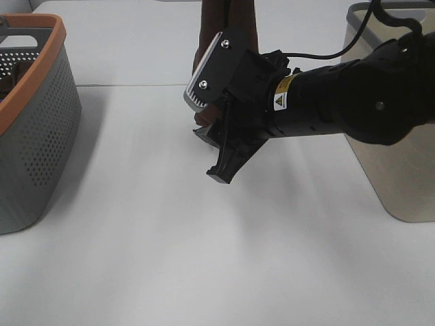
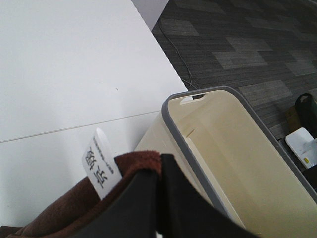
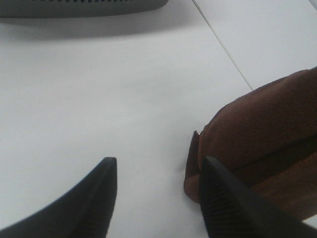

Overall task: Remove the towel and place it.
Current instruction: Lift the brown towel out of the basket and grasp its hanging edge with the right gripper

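Black right arm (image 1: 367, 102) bears yellow warning sticker (image 1: 281, 95) and grey, two-screw camera housing (image 1: 207, 68).

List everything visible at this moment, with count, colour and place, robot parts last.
towel: 1, dark brown, hanging over the middle of the table, lower end by the tabletop
tag: 1, white, on the towel's edge next to the left gripper
grey basket: 1, grey with orange rim, on the table's left side
beige basket: 1, beige with grey rim, at the table's right side
table: 1, white, under everything
floor: 1, grey carpet, beyond the table
left gripper: 1, black, shut on the towel
right gripper: 1, black, open beside the towel's lower end
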